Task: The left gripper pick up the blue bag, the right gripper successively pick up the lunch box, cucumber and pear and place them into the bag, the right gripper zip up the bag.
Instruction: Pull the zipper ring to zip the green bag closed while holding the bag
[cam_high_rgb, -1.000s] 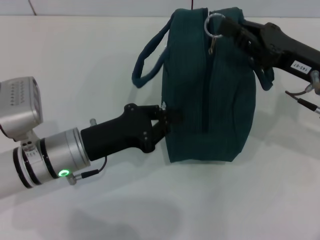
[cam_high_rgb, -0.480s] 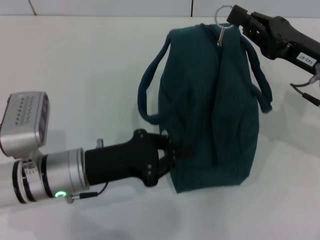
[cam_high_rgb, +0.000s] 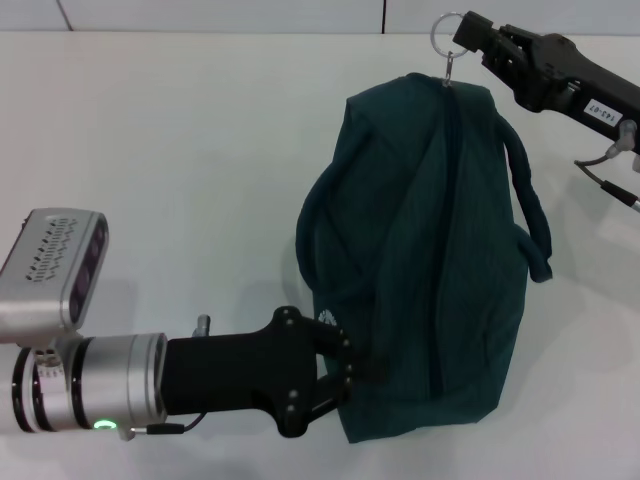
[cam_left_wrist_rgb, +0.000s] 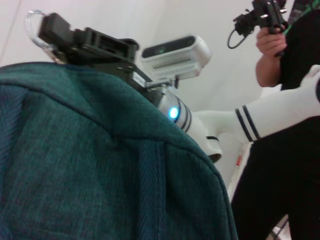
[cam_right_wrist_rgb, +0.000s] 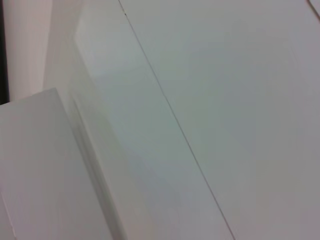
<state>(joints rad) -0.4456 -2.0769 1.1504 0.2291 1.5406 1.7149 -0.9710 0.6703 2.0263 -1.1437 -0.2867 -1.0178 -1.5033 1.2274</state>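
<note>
Low at the left of the head view: left pincer (cam_high_rgb: 352, 368), black, reaching rightward from a silver wrist, pressed together on the near lower corner of the blue bag (cam_high_rgb: 440, 260), pinching the fabric beside a small white mark. Across the middle and right of the frame: that bag held up over the white tabletop (cam_high_rgb: 180, 160), zipper line running down its length and closed as far as visible, one loop handle (cam_high_rgb: 312, 235) bowing out toward the left, the other handle (cam_high_rgb: 532, 215) draped down the right side. At the upper right: right pincer (cam_high_rgb: 468, 32), black, closed on the metal ring pull (cam_high_rgb: 446, 36) at the bag's far tip, ring standing just above the fabric. In the left wrist view, teal cloth filling the lower left, the right pincer gripping the ring at the upper left, a dark-clothed person (cam_left_wrist_rgb: 287, 120) at the right edge.
</note>
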